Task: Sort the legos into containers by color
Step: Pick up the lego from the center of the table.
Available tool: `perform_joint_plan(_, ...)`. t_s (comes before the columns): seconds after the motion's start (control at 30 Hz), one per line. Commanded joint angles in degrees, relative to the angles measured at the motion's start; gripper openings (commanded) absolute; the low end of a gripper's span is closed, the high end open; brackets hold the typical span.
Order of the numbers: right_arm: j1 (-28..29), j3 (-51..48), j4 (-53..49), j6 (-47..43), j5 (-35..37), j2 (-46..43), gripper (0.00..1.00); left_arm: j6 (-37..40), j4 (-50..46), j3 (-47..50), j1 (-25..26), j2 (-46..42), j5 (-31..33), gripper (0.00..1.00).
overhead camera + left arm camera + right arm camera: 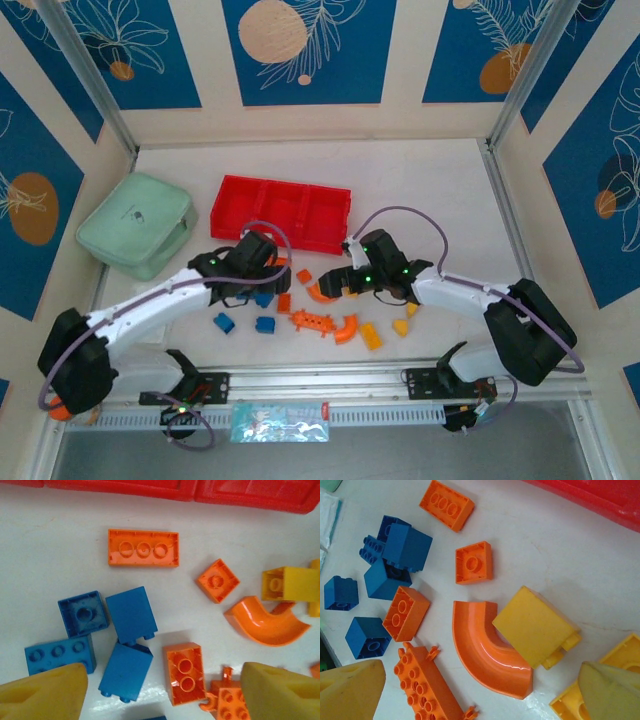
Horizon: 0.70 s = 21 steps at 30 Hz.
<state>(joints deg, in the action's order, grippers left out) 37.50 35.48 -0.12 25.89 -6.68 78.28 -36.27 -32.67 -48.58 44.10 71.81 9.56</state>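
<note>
Seen from above, two white robot arms [150,300] reach over a pale tabletop [430,190] toward a scatter of small plastic building bricks [310,322] in blue, orange and yellow. The bricks lie loose just in front of a shallow red plastic tray [290,183] with three side-by-side compartments. The left pincer [160,695] hangs over the blue-and-orange end of the scatter, its yellow fingertips [42,692] spread wide and pinching nothing. Between them lie an orange two-stud brick [185,673] and, just beside it, a smooth blue brick tipped on its side [125,672]. The right pincer [480,690] is likewise spread and empty, poised above a yellow block [535,625] that rests against a curved orange piece [487,650]. The step in hand looks like a pick by the left arm. To do it well, the pincer should centre on one brick alone (the orange two-stud brick seems the freer choice, though a studded orange piece [225,700] touches its lower corner). It should turn so the fingertips meet two flat opposite sides, then come down without clipping the blue neighbour. A straight lift, then a release low inside one compartment, would likely stop the brick bouncing out. The right arm is best held back, since both work close together.
</note>
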Motion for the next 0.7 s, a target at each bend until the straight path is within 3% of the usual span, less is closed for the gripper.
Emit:
perform_joint_plan(0.0, 0.47, -0.42, 2.03, -1.61, 0.98, 0.30, 0.99, -0.03, -3.59, -3.40, 0.60, 4.19, 3.10, 0.74)
perform_joint_plan(0.3, 1.35, -0.58, 1.88, -1.98, 4.33, -1.24, 0.99, -5.07, -3.98, -7.61, 0.64, 14.68, 7.06, 0.67)
perform_joint_plan(0.67, 1.35, -1.94, 2.78, -1.76, 5.80, -3.61, 0.99, -7.92, -3.10, -10.18, 0.51, 21.96, 6.30, 0.61)
